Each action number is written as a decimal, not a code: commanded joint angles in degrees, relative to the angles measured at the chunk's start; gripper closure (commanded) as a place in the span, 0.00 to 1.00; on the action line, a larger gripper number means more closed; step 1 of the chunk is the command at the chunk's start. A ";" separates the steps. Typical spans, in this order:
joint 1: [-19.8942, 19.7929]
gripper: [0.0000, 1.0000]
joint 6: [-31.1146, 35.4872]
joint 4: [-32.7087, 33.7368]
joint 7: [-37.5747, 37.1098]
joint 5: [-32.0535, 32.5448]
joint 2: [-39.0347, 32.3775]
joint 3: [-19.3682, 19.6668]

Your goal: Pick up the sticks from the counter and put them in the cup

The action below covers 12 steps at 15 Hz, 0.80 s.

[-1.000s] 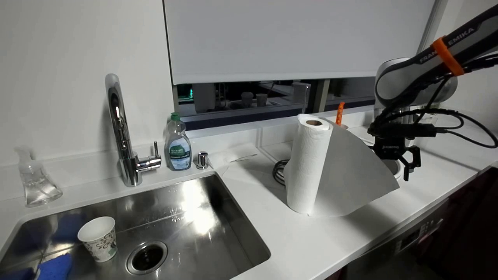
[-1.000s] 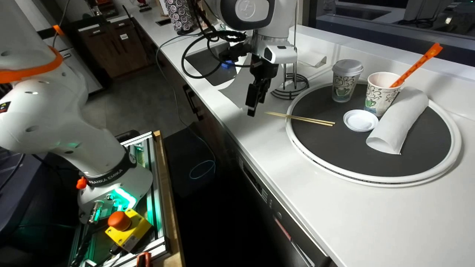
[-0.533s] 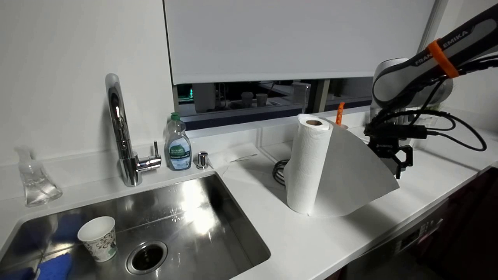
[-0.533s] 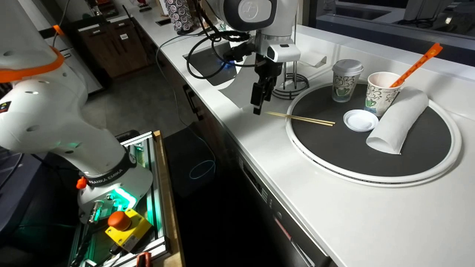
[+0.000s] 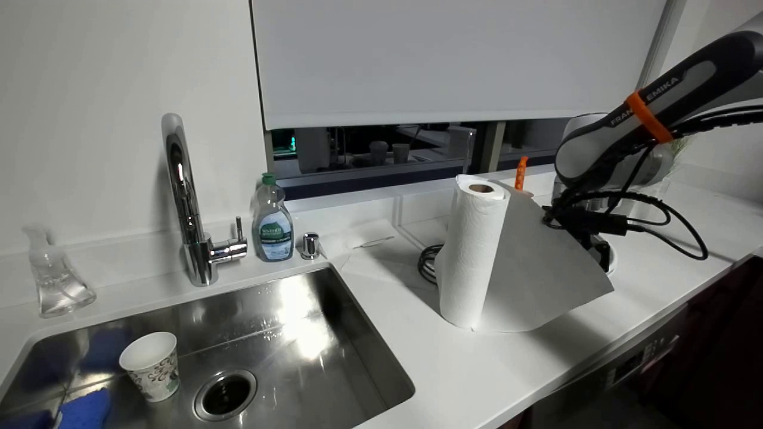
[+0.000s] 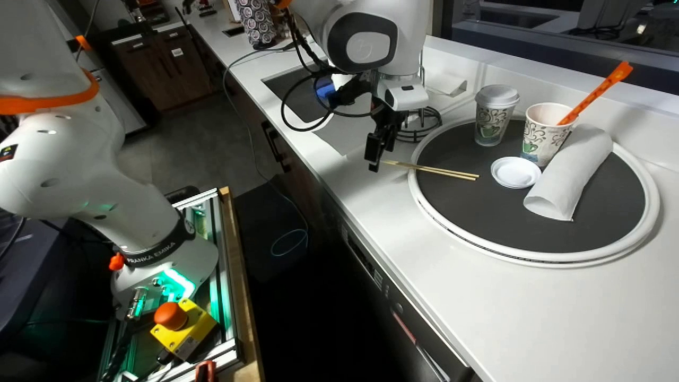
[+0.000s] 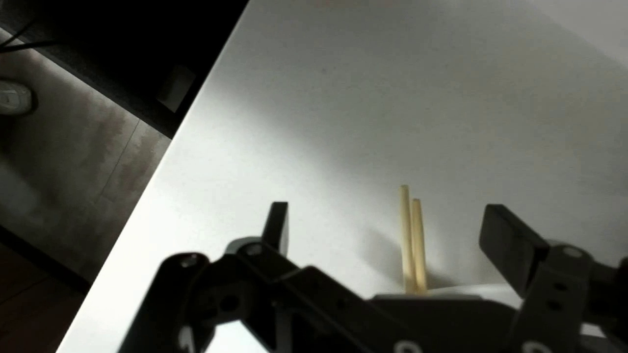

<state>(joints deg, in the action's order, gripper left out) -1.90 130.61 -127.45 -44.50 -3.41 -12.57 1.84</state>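
Observation:
Two thin wooden sticks [image 6: 445, 171] lie side by side on the rim of a round dark tray in an exterior view, their near ends over the white counter [image 6: 520, 323]. In the wrist view the sticks [image 7: 412, 240] show between the spread fingers of my gripper [image 7: 390, 223], touching neither. In an exterior view the gripper [image 6: 379, 151] is open at the sticks' counter-side ends; its height over the counter is hard to tell. A patterned paper cup [image 6: 538, 135] holding an orange utensil stands on the tray. Elsewhere the gripper is mostly hidden behind a paper towel sheet.
The tray's white rim [image 6: 477, 249] surrounds a lidded cup [image 6: 490, 119], a white lid [image 6: 515, 172] and a rolled paper [image 6: 573, 172]. A paper towel roll [image 5: 474, 256] stands beside the arm. A steel sink [image 5: 286, 357] holds another paper cup [image 5: 156, 372].
The arm has lowered and shifted toward the sticks and the paper towel roll. In an exterior view the gripper has gone mostly behind the towel sheet. The sticks have not moved.

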 commanded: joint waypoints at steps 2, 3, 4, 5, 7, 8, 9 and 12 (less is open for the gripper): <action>0.96 0.00 1.78 1.04 -0.05 -2.40 -2.87 0.81; 1.02 0.00 1.64 1.25 -0.09 -2.34 -3.21 0.87; 1.05 0.00 1.41 1.56 -0.06 -2.27 -3.57 0.91; 1.09 0.00 1.42 1.77 -0.05 -2.33 -3.91 0.91; 1.20 0.02 1.24 2.27 -0.07 -2.26 -4.50 1.00; 1.27 0.14 1.22 2.47 -0.05 -2.27 -4.75 1.05; 1.33 0.27 1.17 2.69 -0.05 -2.26 -5.00 1.10; 1.56 0.44 1.16 3.01 -0.14 -2.09 -5.39 1.26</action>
<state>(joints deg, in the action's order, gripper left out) -1.38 131.35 -125.44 -44.50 -4.15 -16.75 2.19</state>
